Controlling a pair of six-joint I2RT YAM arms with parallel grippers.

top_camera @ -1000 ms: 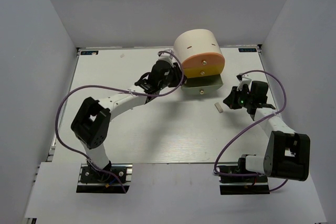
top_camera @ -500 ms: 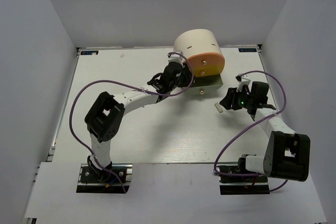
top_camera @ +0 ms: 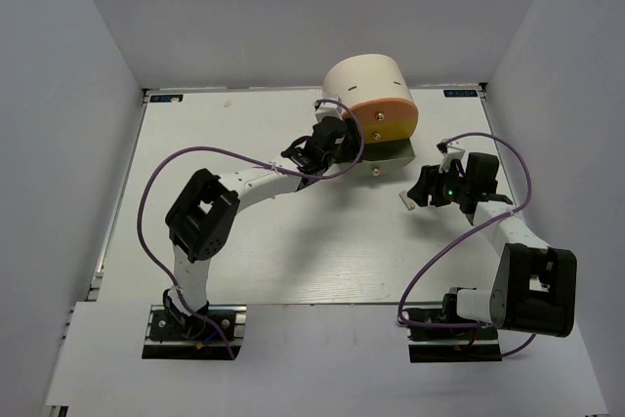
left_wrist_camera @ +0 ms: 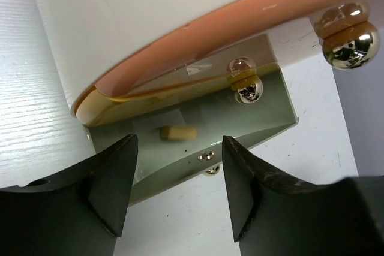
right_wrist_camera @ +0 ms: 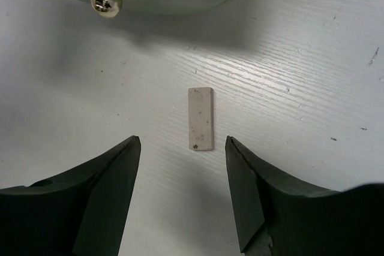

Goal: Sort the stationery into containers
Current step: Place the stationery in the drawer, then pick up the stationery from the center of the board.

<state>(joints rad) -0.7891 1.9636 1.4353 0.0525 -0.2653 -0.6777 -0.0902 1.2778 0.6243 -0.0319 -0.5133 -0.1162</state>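
A cream drum unit [top_camera: 363, 83] holds the containers: an orange drawer [top_camera: 383, 110], a yellow drawer [top_camera: 393, 131] and a pale green drawer [top_camera: 393, 151] pulled out at the bottom. A tan eraser [left_wrist_camera: 177, 132] lies inside the green drawer [left_wrist_camera: 270, 109]. My left gripper [left_wrist_camera: 179, 163] hangs open just in front of that drawer's rim, with nothing between its fingers. On the table in front of the unit lies a flat grey eraser [right_wrist_camera: 200, 117], also seen from above [top_camera: 403, 200]. My right gripper [right_wrist_camera: 183, 148] stands open just to the right of it, fingers on either side and not touching it.
Round metal knobs [left_wrist_camera: 247, 89] stick out from the drawer fronts, and the green drawer's knob [right_wrist_camera: 106, 0] is just beyond the grey eraser. Grey walls close in the white table [top_camera: 244, 241] on three sides. Purple cables loop from both arms.
My left gripper has moved slightly right and down at the drawer fronts. My right gripper has opened beside the grey eraser. The eraser has not moved.
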